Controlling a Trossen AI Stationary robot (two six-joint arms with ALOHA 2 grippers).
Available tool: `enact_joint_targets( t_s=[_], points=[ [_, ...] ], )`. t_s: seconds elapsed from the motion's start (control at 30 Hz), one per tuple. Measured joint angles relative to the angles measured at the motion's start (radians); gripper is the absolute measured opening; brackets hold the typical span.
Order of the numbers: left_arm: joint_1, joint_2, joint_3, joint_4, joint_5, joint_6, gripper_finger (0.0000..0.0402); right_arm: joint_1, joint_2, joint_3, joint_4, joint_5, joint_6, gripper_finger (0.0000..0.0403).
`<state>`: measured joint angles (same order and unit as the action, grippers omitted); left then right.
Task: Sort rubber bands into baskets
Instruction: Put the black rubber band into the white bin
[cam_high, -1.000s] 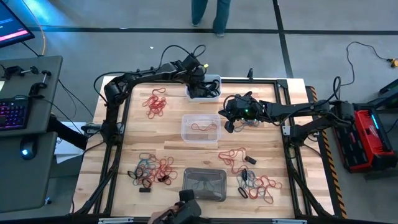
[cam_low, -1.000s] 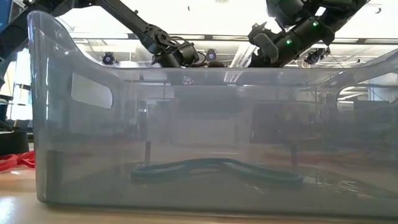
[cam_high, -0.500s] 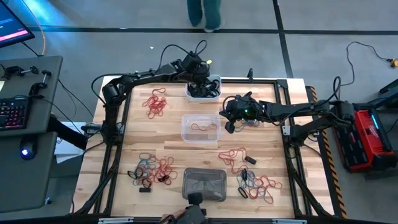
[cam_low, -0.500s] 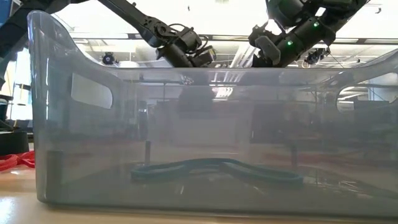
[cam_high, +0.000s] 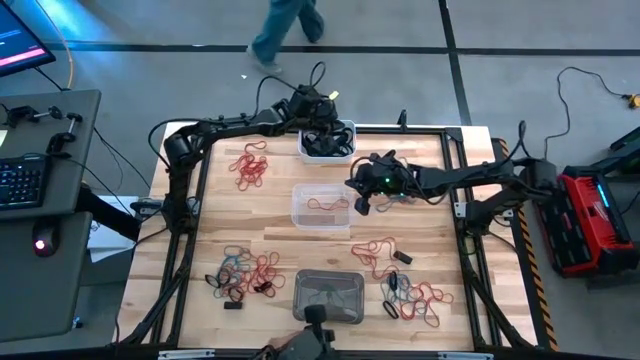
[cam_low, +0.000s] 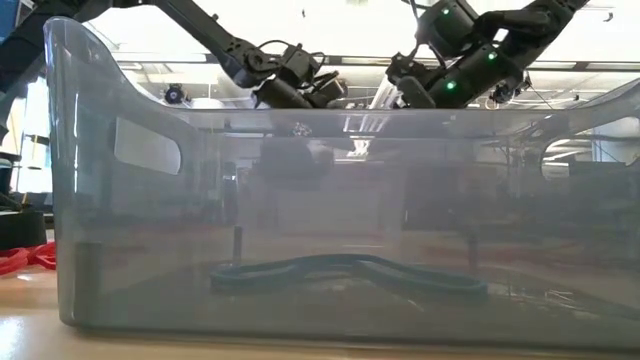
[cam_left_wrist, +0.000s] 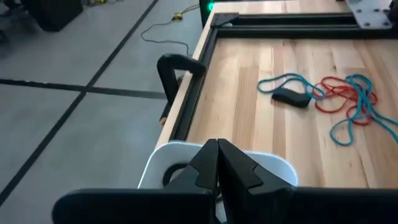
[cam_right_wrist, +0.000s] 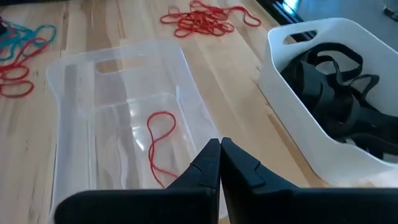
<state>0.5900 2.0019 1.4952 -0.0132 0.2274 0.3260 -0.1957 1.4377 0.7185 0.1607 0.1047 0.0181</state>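
The left gripper hangs over the white basket at the top centre of the high view, its jaws pressed together with nothing seen between them. The right gripper sits just right of the clear basket in mid-frame, jaws also fully closed; no band shows in them.

Risks, as I judge them: the bands are thin and tangled in clumps, so a pinch may drag several colours at once and drop a wrong one into a basket. Closed jaws coming down on a basket rim could tip or shove a light basket. The two arms work close together at the top of the worktop and could clash.

The black bands fill the white basket. One red band lies in the clear basket; a teal band lies in the grey basket at bottom centre. Loose bands remain: a red pile upper left, mixed clumps lower left and lower right.
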Motion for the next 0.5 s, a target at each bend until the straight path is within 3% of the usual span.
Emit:
enact_joint_targets(
  t_s=[0.17,0.5],
  points=[
    [0.001,-0.058,-0.098,0.077,-0.003,0.016,0.0000,0.000,0.003,0.000,0.005,0.018,-0.017,0.0000],
    [-0.005,-0.296,-0.383,0.253,-0.004,0.034,0.0000,-0.002,0.003,0.000,0.048,0.036,-0.081,0.0000]
  ],
)
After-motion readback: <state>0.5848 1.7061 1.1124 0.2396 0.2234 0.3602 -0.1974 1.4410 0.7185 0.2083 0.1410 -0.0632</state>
